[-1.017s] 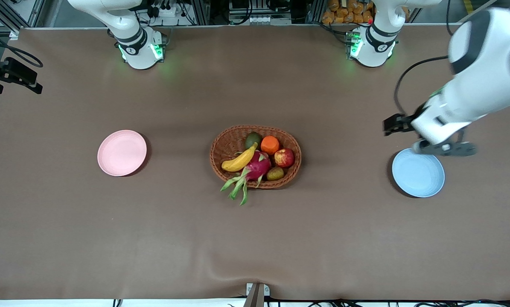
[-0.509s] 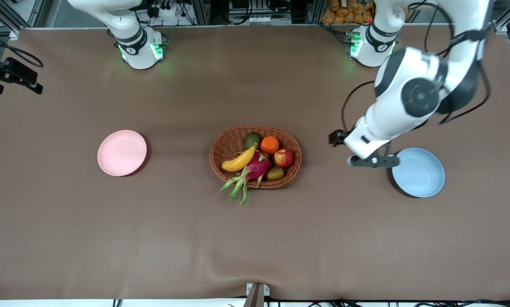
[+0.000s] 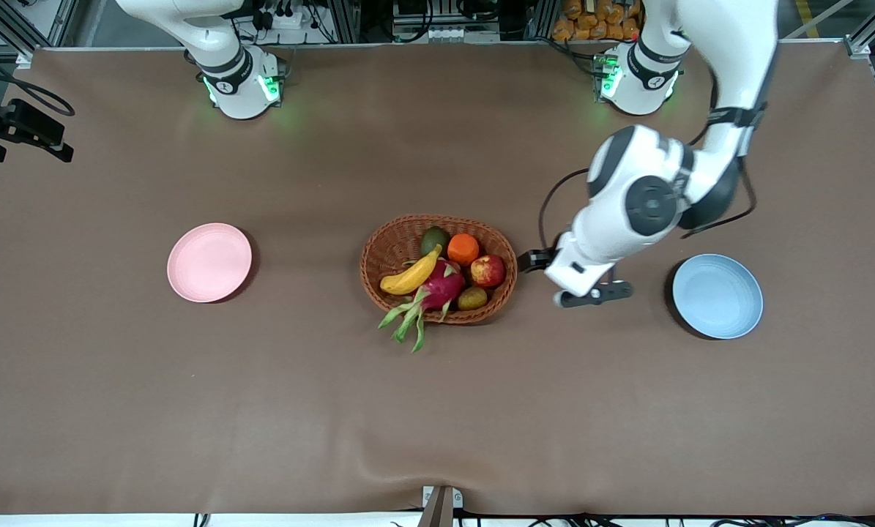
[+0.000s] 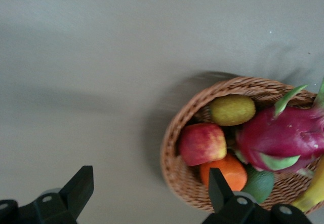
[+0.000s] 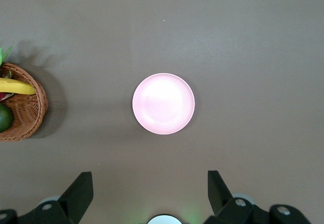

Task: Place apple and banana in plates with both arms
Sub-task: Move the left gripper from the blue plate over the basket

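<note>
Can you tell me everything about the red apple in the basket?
The apple is small, round and red with yellowish patches, and its skin looks smooth. It sits in the brown wicker basket, at the end toward the left arm, close against the rim. The orange and a small brownish-yellow fruit lie right beside it, and the dragon fruit is next to it too. Nothing holds it: the left gripper hangs open over the table beside the basket.

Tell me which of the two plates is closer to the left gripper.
The light blue plate; the left gripper hangs between it and the basket. The pink plate lies toward the right arm's end.
</note>
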Robot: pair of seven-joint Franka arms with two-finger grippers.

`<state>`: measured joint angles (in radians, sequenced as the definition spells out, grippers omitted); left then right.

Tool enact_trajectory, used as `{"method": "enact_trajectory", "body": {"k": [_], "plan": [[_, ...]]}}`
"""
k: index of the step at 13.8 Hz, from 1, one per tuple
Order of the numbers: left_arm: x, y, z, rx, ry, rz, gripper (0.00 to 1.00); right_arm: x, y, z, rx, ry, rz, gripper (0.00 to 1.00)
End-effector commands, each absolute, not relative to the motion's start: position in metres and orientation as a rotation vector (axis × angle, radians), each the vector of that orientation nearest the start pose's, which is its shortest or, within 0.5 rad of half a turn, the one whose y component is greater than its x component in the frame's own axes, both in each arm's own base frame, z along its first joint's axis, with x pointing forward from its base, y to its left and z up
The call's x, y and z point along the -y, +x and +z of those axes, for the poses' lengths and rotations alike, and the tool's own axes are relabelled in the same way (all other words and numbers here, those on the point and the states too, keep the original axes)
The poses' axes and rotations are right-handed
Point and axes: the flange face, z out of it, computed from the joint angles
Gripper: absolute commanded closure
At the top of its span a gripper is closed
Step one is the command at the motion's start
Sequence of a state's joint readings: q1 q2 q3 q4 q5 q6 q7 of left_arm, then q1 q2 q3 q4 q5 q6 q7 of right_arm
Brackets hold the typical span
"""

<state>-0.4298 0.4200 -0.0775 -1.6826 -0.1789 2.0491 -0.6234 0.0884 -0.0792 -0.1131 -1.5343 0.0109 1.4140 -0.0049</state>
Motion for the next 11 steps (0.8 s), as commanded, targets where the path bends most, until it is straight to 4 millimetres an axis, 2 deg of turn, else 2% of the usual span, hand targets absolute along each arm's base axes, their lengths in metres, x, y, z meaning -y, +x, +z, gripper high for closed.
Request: {"method": "enact_trajectory", "body": {"k": [1,3,6,9,11], "plan": [[0.363,0.587,0.324,0.474,-3.226,0.262,0.00,0.015,0.507,0.672,-0.018,-3.108,0.048,0.00],[0.376,0.583,0.307,0.485,-3.210,0.279,0.00,0.015,0.507,0.672,-0.018,-3.108,0.045,0.00],[0.382,0.585,0.283,0.508,-3.195,0.289,0.00,0.014,0.507,0.672,-0.016,-3.107,0.048,0.00],[0.397,0.577,0.276,0.515,-3.187,0.291,0.00,0.014,0.507,0.671,-0.016,-3.107,0.057,0.00],[0.398,0.577,0.268,0.557,-3.175,0.303,0.00,0.013,0.506,0.672,-0.013,-3.107,0.057,0.00]]}}
